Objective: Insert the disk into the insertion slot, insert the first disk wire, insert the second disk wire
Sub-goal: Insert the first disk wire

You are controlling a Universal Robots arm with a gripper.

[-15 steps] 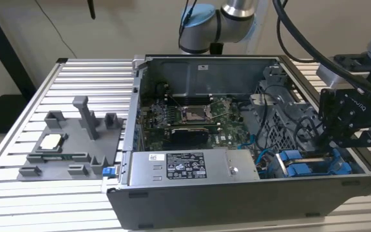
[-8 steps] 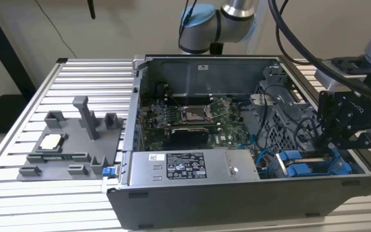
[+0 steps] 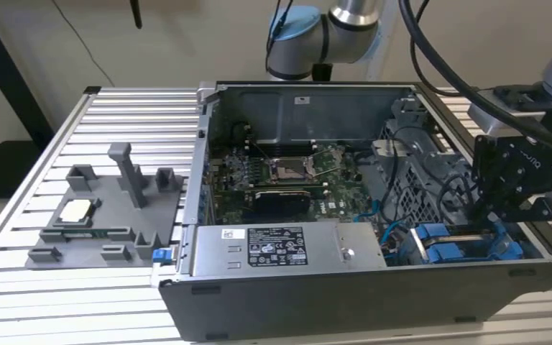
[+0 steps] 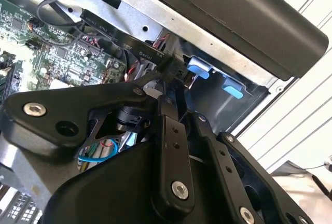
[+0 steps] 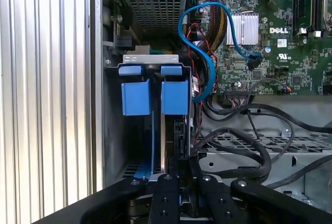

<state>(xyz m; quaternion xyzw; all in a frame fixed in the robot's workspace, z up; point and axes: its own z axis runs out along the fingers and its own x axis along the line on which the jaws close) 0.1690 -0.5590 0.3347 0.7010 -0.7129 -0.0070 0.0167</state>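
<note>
The disk (image 5: 163,141) stands on edge in the insertion slot (image 5: 115,130), and its blue carrier tabs (image 5: 154,97) show at the slot's mouth. In the exterior view the blue carrier (image 3: 448,248) sits in the case's near corner on the exterior view's right. My gripper (image 3: 494,219) reaches down right beside it. In both wrist views the two black fingers (image 5: 165,195) converge on a black disk wire connector (image 4: 174,71) next to the disk's end, and the gripper (image 4: 174,86) looks shut on it. The wire's black lead (image 4: 148,78) runs off toward the board.
The open computer case holds a grey power supply box (image 3: 276,248), a motherboard (image 3: 286,172), a looping blue cable (image 5: 207,63) and thick black cables (image 5: 249,146) over a perforated cage. A grey fixture tray (image 3: 103,215) lies on the ribbed table (image 3: 26,180) at the exterior view's left.
</note>
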